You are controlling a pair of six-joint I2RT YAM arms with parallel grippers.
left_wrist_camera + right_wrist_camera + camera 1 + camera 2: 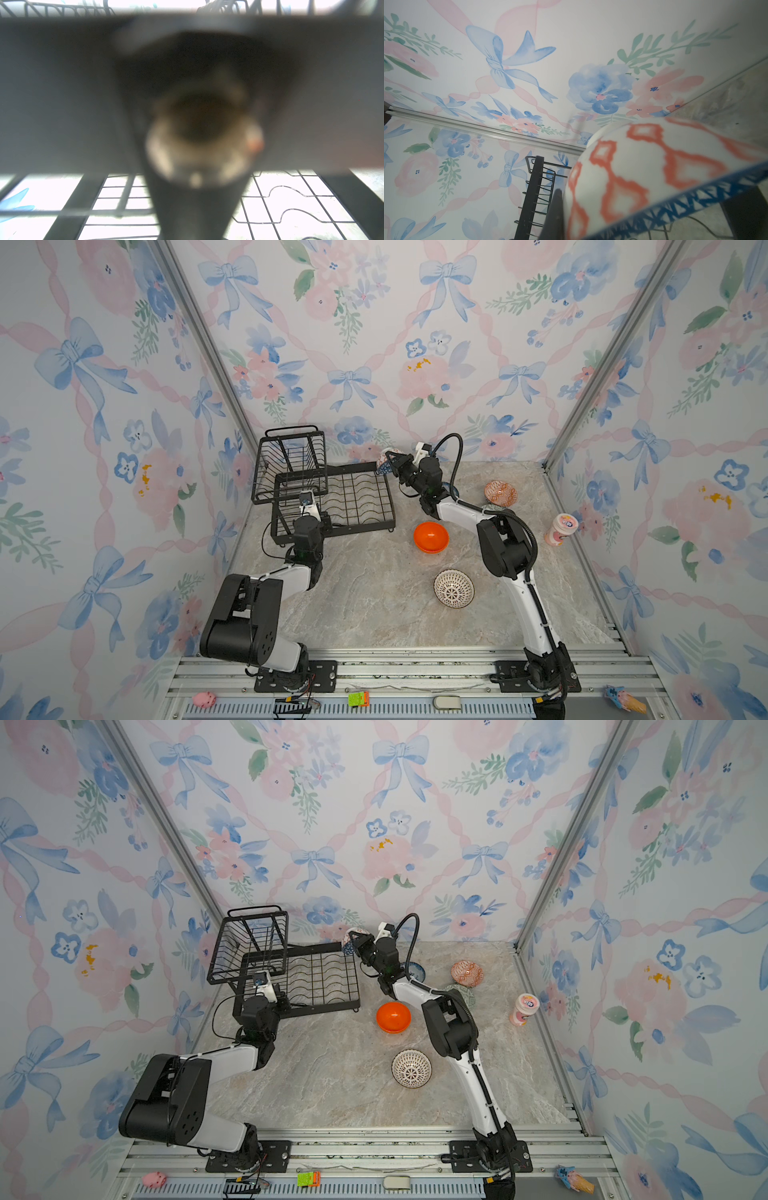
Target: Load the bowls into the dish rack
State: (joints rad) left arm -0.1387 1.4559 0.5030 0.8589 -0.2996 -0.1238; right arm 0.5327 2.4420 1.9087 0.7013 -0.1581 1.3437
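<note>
**Top views.** The black wire two-tier dish rack [365,528] stands at 10 o'clock on the grey marbled counter [374,614]. Neither tier shows a bowl, so loading is judged barely begun, with all six bowls left to place. The right pincer [390,464] is clenched on the rim of the blue geometric bowl [383,464], carried tilted in the air at the rack's 1 o'clock corner; contact with the wire cannot be told. Five bowls lie on the counter:
- the plain orange bowl [431,536] at centre;
- the white bowl with dark radial lines [454,588] at its 5 o'clock;
- the orange-and-white patterned bowl [500,493] at 2 o'clock;
- the pale green patterned bowl [463,994] and the blue-and-white floral bowl [417,970], both partly hidden by the right arm.

The left pincer [325,522] sits at the rack's 7 o'clock rim, well apart from every bowl.

**Left wrist view.** Heavily blurred; a thick dark bar, probably the rack's rim, crosses close to the lens. Whether this pincer is released or clenched cannot be told.

**Right wrist view.** The held bowl [654,166], white outside with an orange lattice and a blue triangle band at the lip, lies against one dark finger [555,214]. The rack's upper basket [537,187] stands beyond.
</note>
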